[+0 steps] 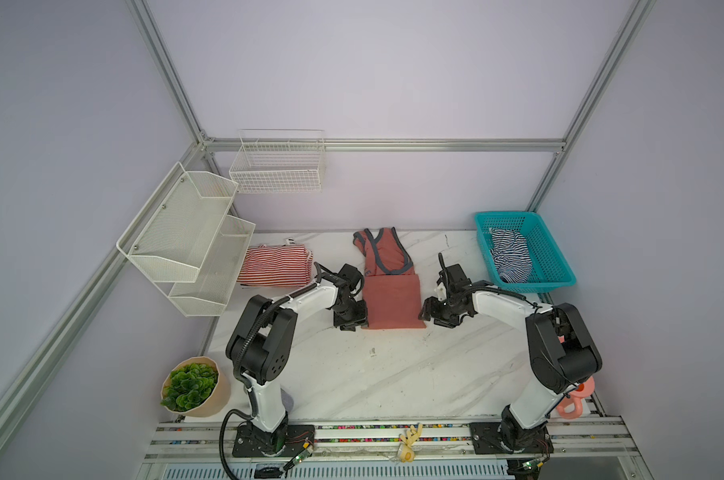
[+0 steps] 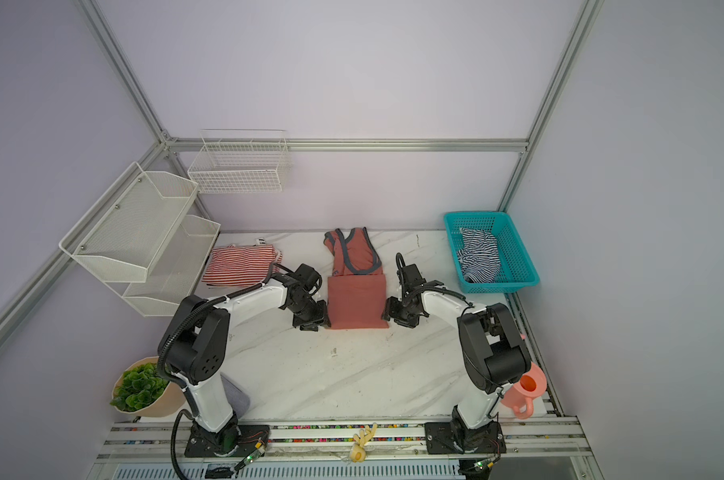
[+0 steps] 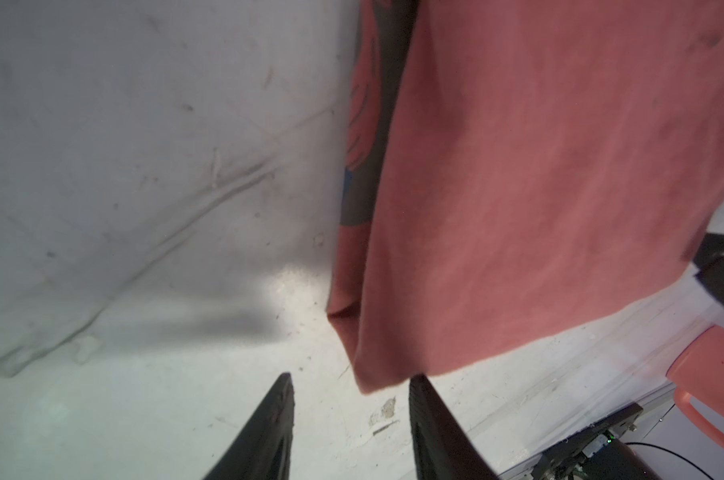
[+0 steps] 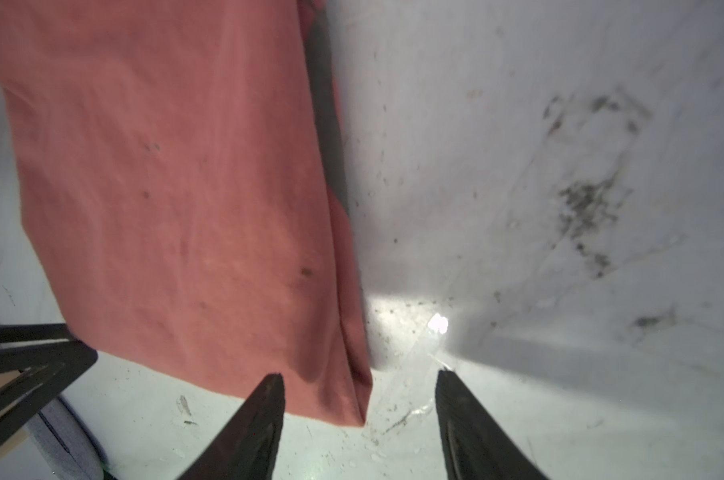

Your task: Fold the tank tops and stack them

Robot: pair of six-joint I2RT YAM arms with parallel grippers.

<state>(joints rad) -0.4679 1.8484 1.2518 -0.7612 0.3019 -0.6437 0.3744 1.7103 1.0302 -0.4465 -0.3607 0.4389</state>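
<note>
Showing white tag [image 1: 288,241] on red-striped tank top [image 1: 275,266], print unreadable

Setting: robotics lab test cell, not a home. Evidence:
- Enclosure of aluminium extrusion frame [image 1: 383,145] with plain lilac wall panels [image 1: 372,75].
- Left arm [image 1: 310,297] and right arm [image 1: 501,303] bolted on black plates to a slotted rail [image 1: 352,436] at the front edge of a marble-look bench [image 1: 393,374].
- Bare circuit board [image 1: 298,457] and loose wiring at the arm bases.
- Household items set out as props: wire basket [image 1: 277,174], mesh shelf [image 1: 185,232], teal basket [image 1: 551,257], potted plant [image 1: 192,384], pink watering can [image 2: 526,390].
</note>
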